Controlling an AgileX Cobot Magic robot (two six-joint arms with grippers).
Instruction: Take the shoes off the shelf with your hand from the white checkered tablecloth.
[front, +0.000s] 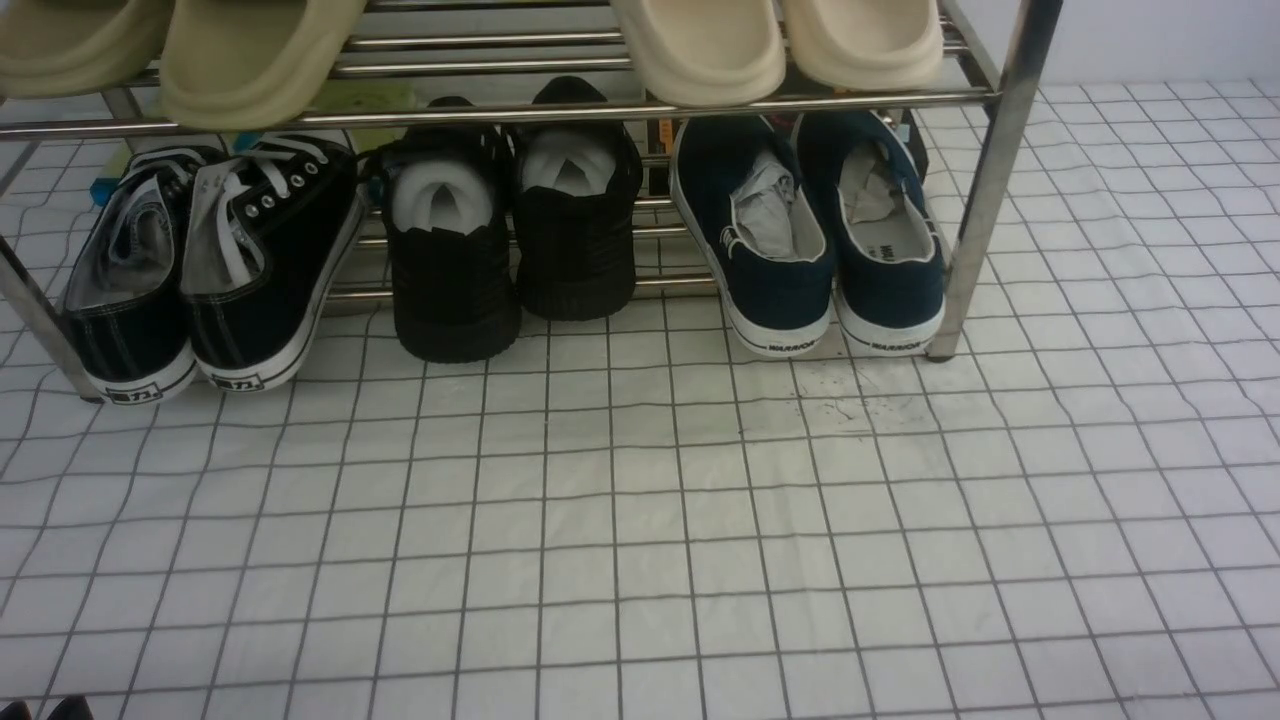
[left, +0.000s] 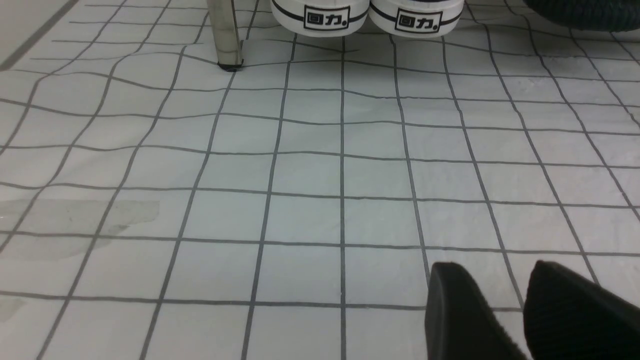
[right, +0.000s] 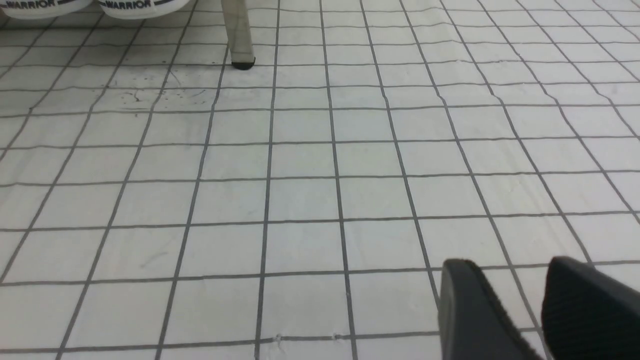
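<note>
**Left gripper (left: 492, 270) and right gripper (right: 510, 262): jaws apart, empty, over the white checkered tablecloth (front: 640, 520).**
Wrist views catch only heels (left: 325, 17); the front view shows five pairs on the shelf (front: 985, 200), navy shoes (front: 770, 280) lower right.

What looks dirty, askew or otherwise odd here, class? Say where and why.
Dark specks and scratchy marks soil the white checkered tablecloth just in front of the navy shoes. A faint greyish stain shows in the left wrist view. The left all-black shoe sits further forward than its mate.
</note>
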